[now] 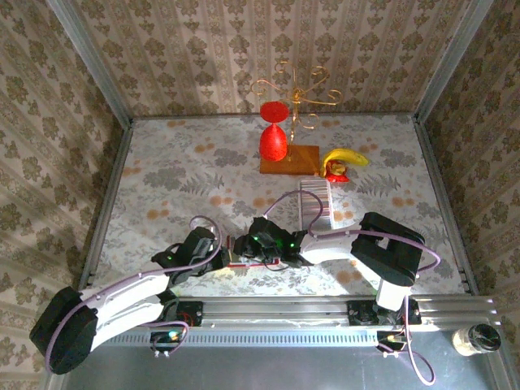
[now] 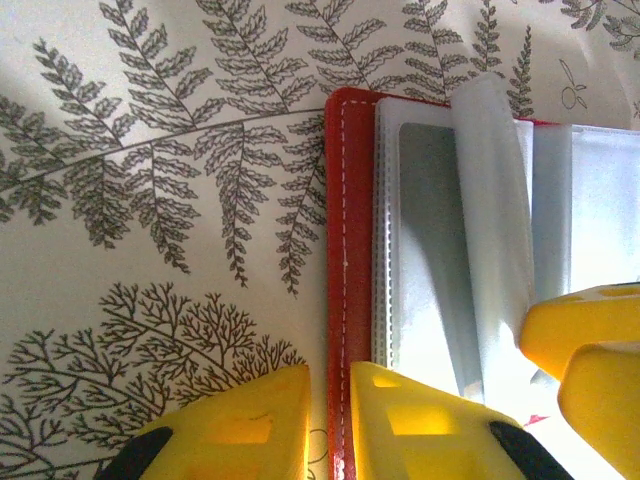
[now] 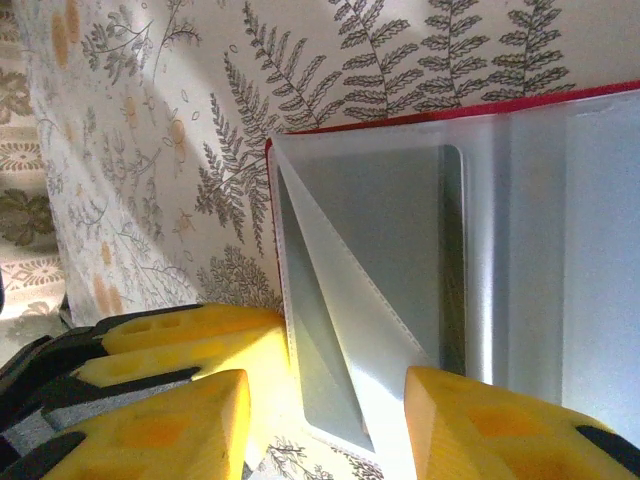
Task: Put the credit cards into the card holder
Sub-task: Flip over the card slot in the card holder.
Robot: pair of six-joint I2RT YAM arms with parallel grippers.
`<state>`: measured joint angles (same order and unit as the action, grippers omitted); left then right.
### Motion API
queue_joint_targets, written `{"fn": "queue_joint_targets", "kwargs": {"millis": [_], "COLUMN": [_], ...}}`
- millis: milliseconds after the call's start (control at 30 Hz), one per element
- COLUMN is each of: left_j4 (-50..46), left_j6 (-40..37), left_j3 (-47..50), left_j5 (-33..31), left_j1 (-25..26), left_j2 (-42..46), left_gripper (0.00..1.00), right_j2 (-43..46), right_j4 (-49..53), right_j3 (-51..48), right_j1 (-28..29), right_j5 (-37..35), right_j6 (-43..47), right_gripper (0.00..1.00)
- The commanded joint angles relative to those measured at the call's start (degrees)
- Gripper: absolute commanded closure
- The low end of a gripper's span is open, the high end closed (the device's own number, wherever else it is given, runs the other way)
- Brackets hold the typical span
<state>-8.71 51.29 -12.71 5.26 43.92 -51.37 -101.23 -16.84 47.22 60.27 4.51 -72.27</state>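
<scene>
Floral table (image 1: 162, 179): holder (image 2: 336, 250) lies open up front, left hand (image 2: 328, 400) part open over its red cover, right hand (image 3: 325, 395) released, jaws astride a lifted sleeve (image 3: 350, 300). Cards (image 1: 315, 203) sit in their row well apart, near the board (image 1: 290, 160); I judge none loaded, all insertion left

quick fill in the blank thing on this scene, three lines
1. The left gripper is part open over the ___ cover of the card holder.
2. The goblet hangs over a wooden ___.
3. The cards lie near a yellow ___.
Missing: red; board; banana.
</scene>
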Motion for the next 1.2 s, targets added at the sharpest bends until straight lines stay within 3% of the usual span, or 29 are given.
{"fn": "queue_joint_targets", "kwargs": {"millis": [0,133,467,1167], "left_j4": [-5.57,-6.46,-18.90,-34.08], "left_j6": [0.72,3.33,4.17,3.60], "left_j3": [1.51,3.49,2.74,-7.68], "left_j5": [1.09,0.28,-6.71,-20.82], "left_j1": [0.59,0.73,0.59,-0.78], "left_j2": [1.38,4.71,17.44,19.76], "left_gripper": [0.82,0.77,0.67,0.63], "right_j2": [1.90,2.01,1.91,1.36], "right_j4": [-2.70,-2.55,-2.52,-5.83], "right_j3": [-0.65,-0.64,0.23,6.45], "right_j1": [0.37,0.37,0.46,1.34], "right_j5": [-0.80,-1.30,-1.24,0.15], "right_j6": [-1.56,-1.65,-1.73,-1.18], "right_gripper": [0.55,0.55,0.56,0.56]}}
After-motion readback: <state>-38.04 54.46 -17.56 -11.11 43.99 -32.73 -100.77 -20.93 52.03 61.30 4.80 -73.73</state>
